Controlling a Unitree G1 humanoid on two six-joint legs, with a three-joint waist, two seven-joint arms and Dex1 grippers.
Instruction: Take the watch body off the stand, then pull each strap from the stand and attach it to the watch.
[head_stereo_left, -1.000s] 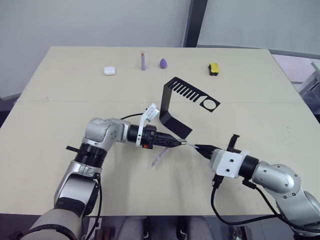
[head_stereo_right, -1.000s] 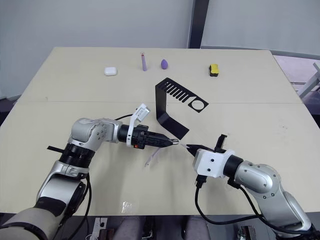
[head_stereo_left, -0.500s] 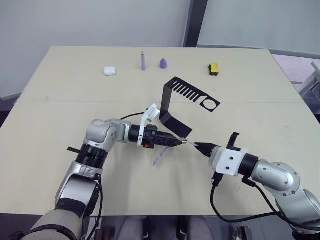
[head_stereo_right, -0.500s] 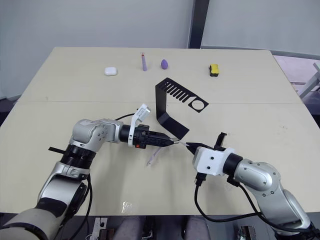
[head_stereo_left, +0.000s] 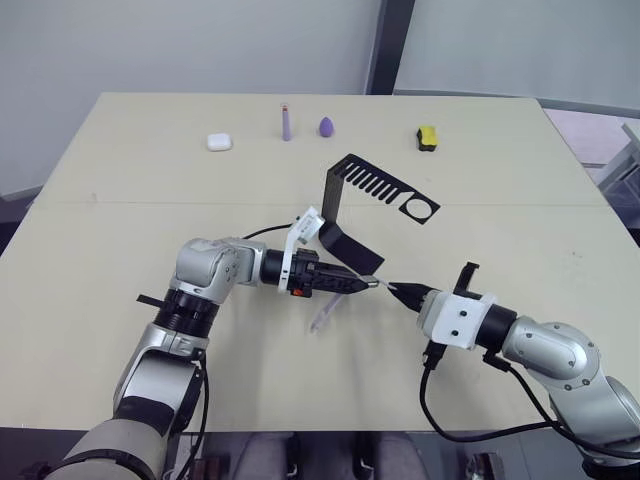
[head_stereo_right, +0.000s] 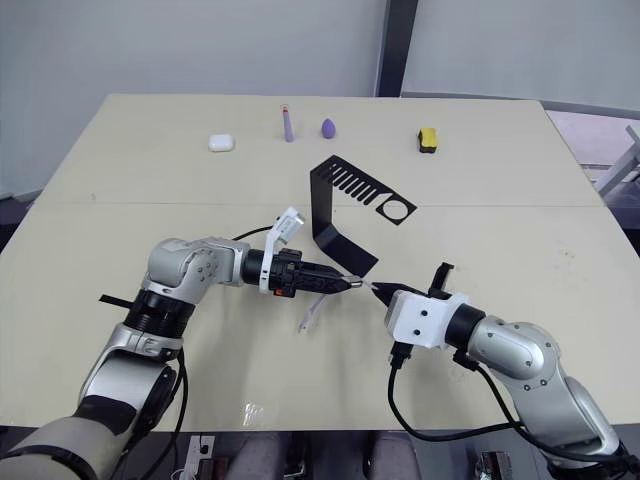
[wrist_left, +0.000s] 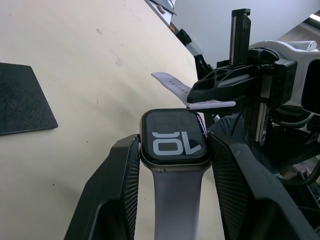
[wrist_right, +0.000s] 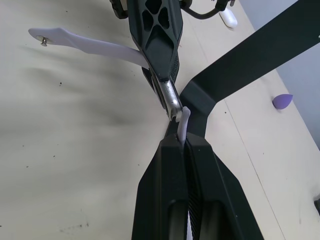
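My left gripper (wrist_left: 173, 141) is shut on the watch body (wrist_left: 173, 137), its dark screen with white digits facing the left wrist camera. One pale strap (head_stereo_left: 325, 314) is fixed to the body and hangs down to the table. My right gripper (wrist_right: 182, 142) is shut on the other strap (wrist_right: 183, 121). That strap's free end touches the grey rim of the watch body (wrist_right: 171, 101). The two grippers meet tip to tip just in front of the black stand (head_stereo_left: 338, 212), whose slotted top and ring carry nothing.
Along the table's far side lie a white earbud case (head_stereo_left: 219, 142), a purple stick (head_stereo_left: 286, 122), a purple teardrop piece (head_stereo_left: 326, 126) and a yellow-and-black block (head_stereo_left: 427, 136). The stand's flat base (wrist_left: 22, 105) lies close behind the grippers.
My left gripper has edged right with the watch body and its hanging strap. The gap to the strap in my right gripper has closed.
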